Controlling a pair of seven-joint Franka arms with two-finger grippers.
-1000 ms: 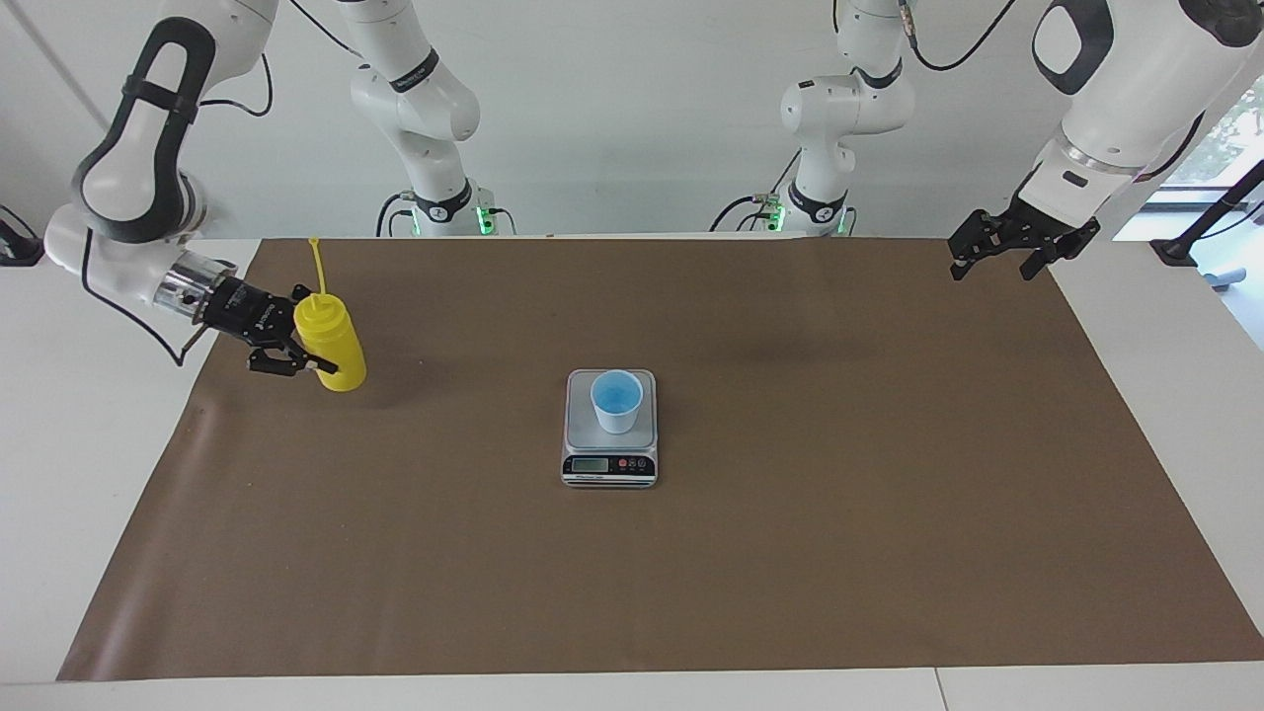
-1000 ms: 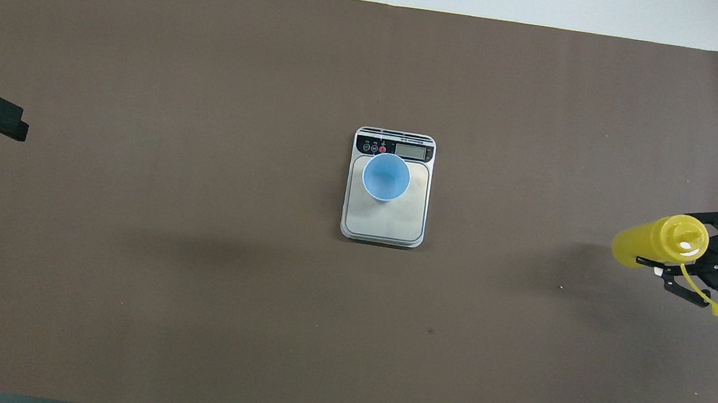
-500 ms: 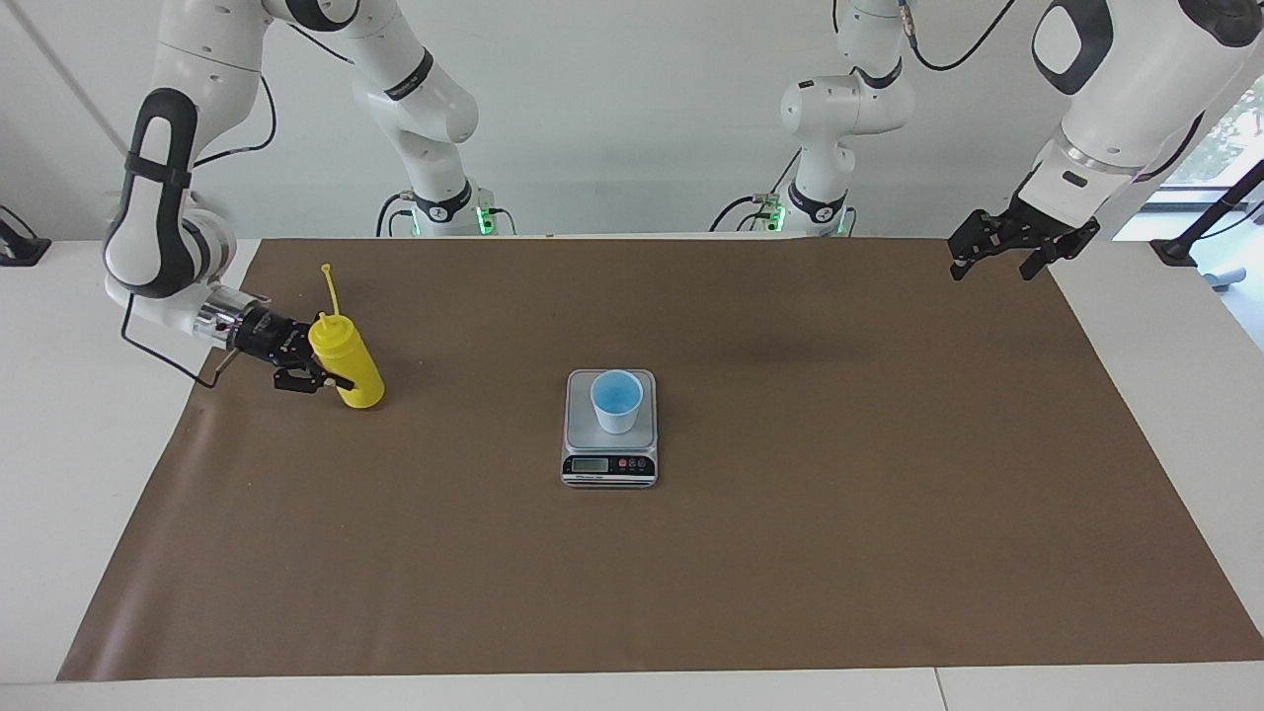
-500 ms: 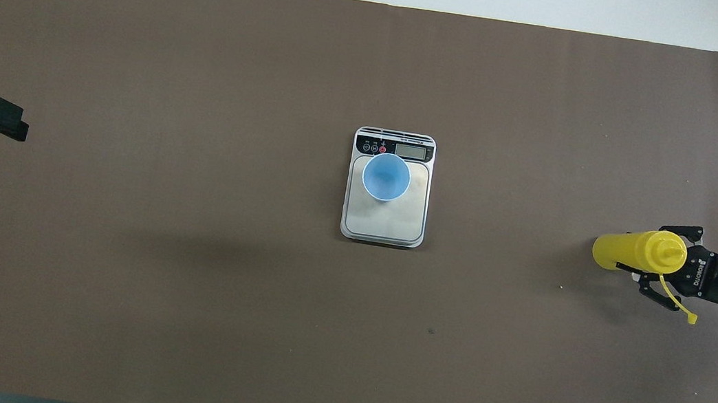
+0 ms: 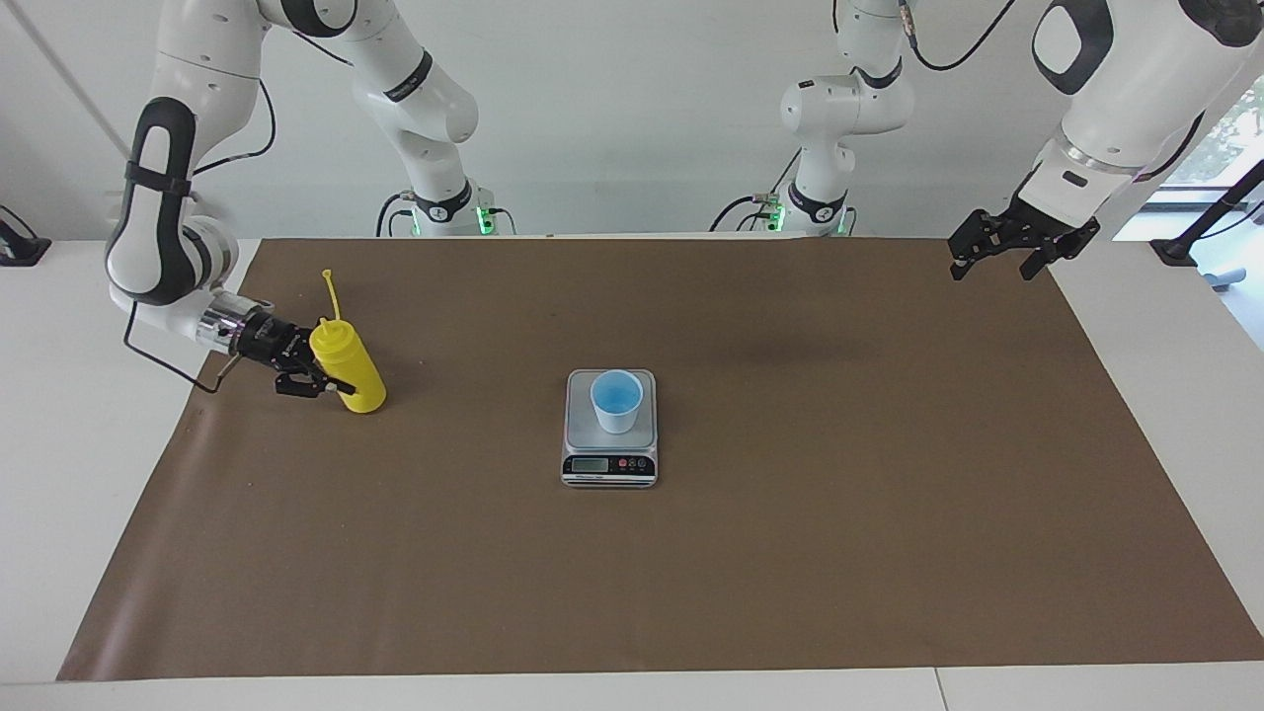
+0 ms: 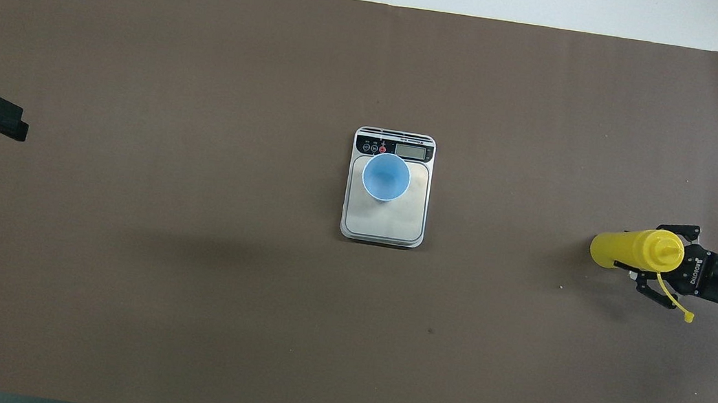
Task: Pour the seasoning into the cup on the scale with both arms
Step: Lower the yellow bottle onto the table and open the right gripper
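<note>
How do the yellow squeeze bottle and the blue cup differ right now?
The yellow squeeze bottle is about upright in the shut right claw at the right arm's end; the blue cup stands upright on the scale, untouched. The bottle is taller and ends in a cone nozzle; the cup is open-topped. Both are plastic-looking containers.

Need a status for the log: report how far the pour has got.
Done: cup stands on the scale. In hand: right gripper is shut on the seasoning, at its end of the table. Left: carrying, pouring. Left gripper waits open.
</note>
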